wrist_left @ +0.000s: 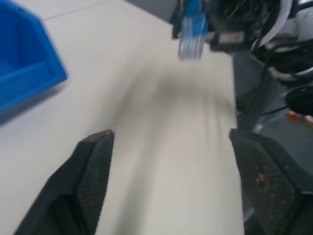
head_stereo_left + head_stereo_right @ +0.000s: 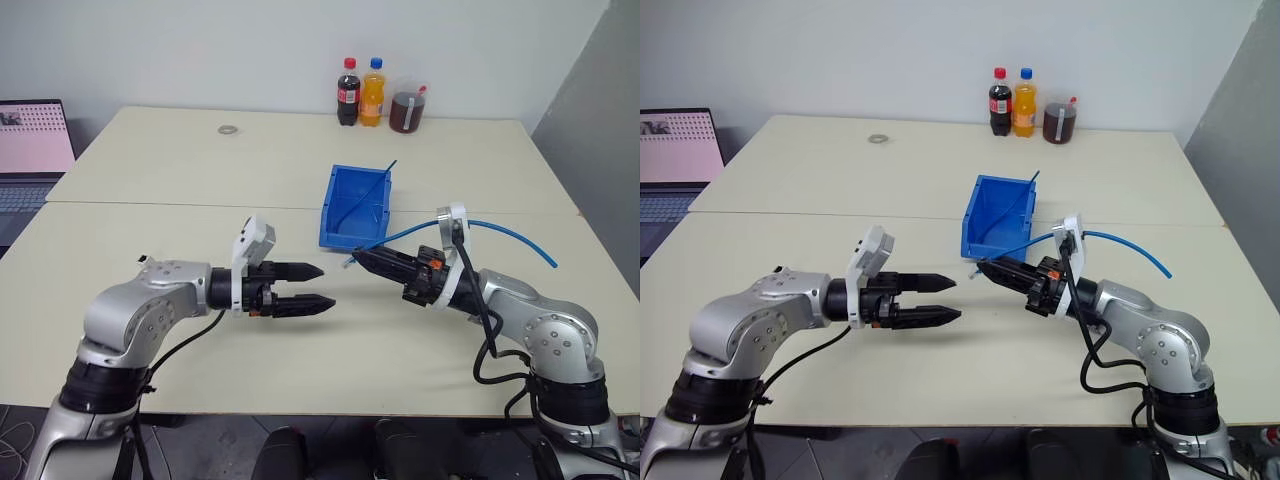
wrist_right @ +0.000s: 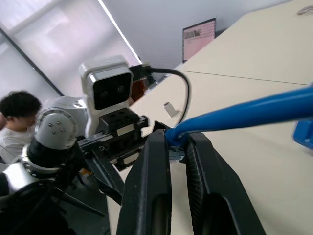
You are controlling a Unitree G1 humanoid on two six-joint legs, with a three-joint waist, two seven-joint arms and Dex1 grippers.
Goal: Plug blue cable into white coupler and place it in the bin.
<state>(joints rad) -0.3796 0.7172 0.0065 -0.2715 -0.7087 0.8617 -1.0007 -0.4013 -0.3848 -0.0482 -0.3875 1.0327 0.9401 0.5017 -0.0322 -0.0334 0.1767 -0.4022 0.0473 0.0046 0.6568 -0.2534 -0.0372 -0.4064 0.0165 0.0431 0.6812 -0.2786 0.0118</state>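
Over a pale table (image 2: pixel 300 170), the right gripper (image 2: pixel 362 259) pinches the blue cable (image 2: pixel 500 232) just behind its clear plug, fingers closed tight on it; the plug pokes from the fingertips toward 9 o'clock, while the rest of the cable arcs back over the wrist toward 3 o'clock and hangs free. Facing it from 9 o'clock, the left gripper (image 2: pixel 318 288) stands wide open with nothing in it, its fingers (image 1: pixel 93 161) well spread, a clear gap left to the plug. The bin (image 2: pixel 357 208) sits on the table at 12 o'clock from the two grippers' meeting point, near them, with a thin dark-blue rod (image 2: pixel 372 192) leaning inside. Two bottles (image 2: pixel 372 94) and a jug stand at the far edge.
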